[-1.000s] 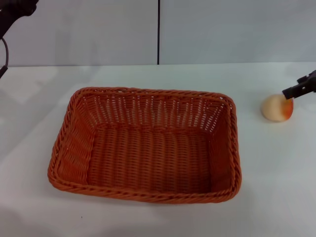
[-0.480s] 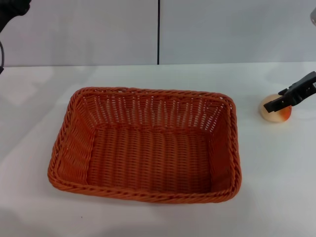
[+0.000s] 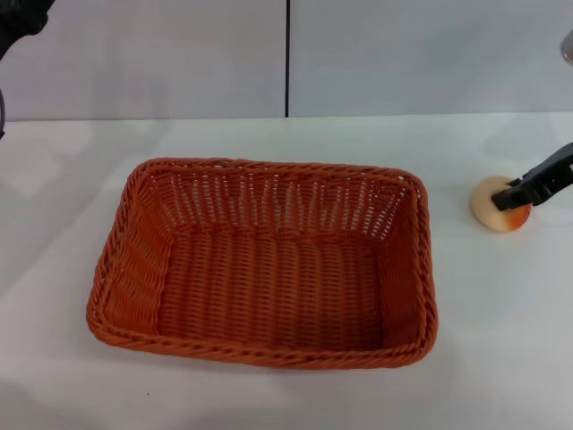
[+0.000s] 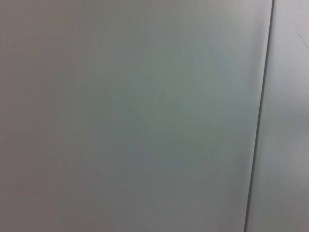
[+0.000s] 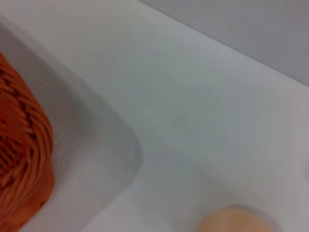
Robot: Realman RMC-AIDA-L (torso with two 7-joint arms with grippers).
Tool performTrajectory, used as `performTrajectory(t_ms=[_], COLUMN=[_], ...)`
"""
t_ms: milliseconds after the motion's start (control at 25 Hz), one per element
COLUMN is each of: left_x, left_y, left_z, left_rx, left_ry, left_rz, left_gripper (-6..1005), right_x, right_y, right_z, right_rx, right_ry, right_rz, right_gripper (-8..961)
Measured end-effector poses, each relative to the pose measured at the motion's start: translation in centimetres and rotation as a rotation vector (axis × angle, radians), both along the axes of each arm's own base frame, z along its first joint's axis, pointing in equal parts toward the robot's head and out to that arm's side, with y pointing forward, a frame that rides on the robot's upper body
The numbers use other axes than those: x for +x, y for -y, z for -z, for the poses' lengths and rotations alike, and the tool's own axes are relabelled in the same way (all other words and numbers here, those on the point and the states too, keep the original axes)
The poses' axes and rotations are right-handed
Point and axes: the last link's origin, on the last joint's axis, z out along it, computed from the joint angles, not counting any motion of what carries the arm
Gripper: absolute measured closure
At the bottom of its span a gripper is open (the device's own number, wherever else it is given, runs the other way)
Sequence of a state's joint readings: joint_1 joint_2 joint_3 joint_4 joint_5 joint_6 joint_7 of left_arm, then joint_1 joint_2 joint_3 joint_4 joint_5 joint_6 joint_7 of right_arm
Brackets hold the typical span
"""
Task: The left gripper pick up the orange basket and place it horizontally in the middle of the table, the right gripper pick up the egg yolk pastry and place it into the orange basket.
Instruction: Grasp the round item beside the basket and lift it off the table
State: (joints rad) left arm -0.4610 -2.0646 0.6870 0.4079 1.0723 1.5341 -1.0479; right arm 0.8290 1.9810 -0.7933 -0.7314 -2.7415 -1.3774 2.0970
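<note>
The orange basket [image 3: 269,269] lies lengthwise in the middle of the white table [image 3: 269,134], with nothing in it. Its corner also shows in the right wrist view as orange basket weave [image 5: 19,159]. The egg yolk pastry [image 3: 491,204] sits on the table to the right of the basket. My right gripper [image 3: 519,194] reaches in from the right edge, and its dark tip lies over the pastry's right side. The right wrist view catches only the top of the pastry [image 5: 231,223]. My left gripper [image 3: 20,16] is only a dark shape high in the far left corner, well away from the basket.
A grey wall with a dark vertical seam [image 3: 287,58] stands behind the table. The left wrist view shows only that wall and its seam [image 4: 260,116]. Bare white tabletop [image 3: 466,313] lies between the basket and the pastry.
My right gripper has come down and leftward onto the pastry's right side. The pastry has shifted slightly on the table. The basket has not moved.
</note>
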Motion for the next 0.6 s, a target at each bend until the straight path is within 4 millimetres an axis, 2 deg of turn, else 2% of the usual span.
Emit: performTrajectory(t_ms=[480, 600], left_x=[-0.3, -0.2], left_y=[0.4, 0.4], left_z=[0.0, 0.0], left_rx=[-0.001, -0.001], left_ry=[0.007, 0.009], left_rz=[0.0, 0.003], left_gripper=[383, 383], right_x=[0.4, 0.0], right_y=[0.1, 0.1], right_z=[-1.3, -2.0], right_rx=[0.066, 0.1], right_ry=[-0.013, -0.055], right_rz=[-0.009, -0.023], right_gripper=[826, 859])
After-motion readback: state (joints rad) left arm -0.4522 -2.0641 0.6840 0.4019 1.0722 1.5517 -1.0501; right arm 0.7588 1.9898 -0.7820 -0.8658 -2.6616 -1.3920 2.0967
